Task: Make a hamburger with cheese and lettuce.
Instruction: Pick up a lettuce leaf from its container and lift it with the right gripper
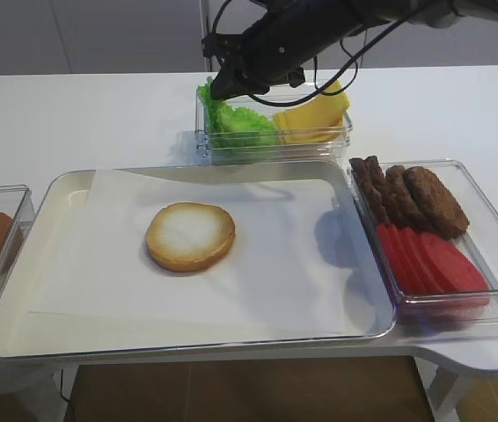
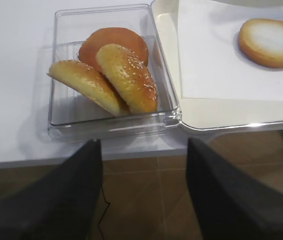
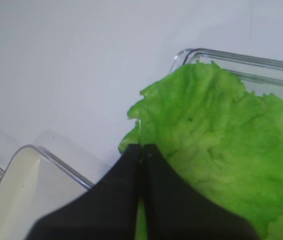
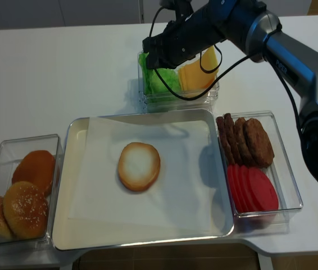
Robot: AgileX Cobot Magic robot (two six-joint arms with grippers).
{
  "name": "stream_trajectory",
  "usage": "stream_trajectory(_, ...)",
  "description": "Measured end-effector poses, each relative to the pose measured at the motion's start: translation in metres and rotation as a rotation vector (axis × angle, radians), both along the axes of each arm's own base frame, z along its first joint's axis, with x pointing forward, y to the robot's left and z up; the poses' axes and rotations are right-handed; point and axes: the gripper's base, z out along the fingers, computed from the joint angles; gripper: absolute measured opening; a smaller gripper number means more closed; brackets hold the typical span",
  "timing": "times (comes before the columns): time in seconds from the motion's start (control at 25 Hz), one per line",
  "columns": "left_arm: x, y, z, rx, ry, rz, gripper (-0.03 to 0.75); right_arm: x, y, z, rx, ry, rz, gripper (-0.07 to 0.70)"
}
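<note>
The hamburger is a single bun half (image 1: 190,236) (image 4: 139,166), cut face up, on white paper in the tray; the left wrist view shows the bun half (image 2: 270,42) too. The frilly green lettuce (image 1: 240,123) (image 3: 221,145) lies in a clear bin at the back, beside the yellow cheese (image 1: 312,119) (image 4: 197,72). My right gripper (image 3: 142,147) (image 1: 223,88) is at the lettuce's left edge. Its fingers are pressed together, with green showing in the slit between them. My left gripper (image 2: 144,142) hangs open in front of the table edge, over the floor, holding nothing.
A metal tray (image 1: 73,189) fills the middle of the table. At the left stands a clear bin (image 2: 61,60) with sesame bun tops. A bin at the right holds brown patties (image 1: 425,198) and red tomato slices (image 1: 434,264). The right arm's cables hang over the back bin (image 1: 275,149).
</note>
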Motion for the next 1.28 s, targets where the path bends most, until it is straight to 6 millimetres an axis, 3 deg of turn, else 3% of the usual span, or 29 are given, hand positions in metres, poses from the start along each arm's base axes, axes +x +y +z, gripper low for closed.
stream_trajectory(0.56,0.000,0.000,0.000,0.000,0.000,0.000,0.403,-0.009,-0.004,0.028,-0.005,-0.049,0.018,0.003)
stream_trajectory(0.92,0.000,0.000,0.000,0.000,0.000,0.000,0.403,-0.032,-0.016,0.080,-0.026,-0.107,0.007,0.003)
stream_trajectory(1.28,0.000,0.000,0.000,0.000,0.000,0.000,0.403,-0.074,-0.034,0.139,-0.060,-0.148,0.041,0.003)
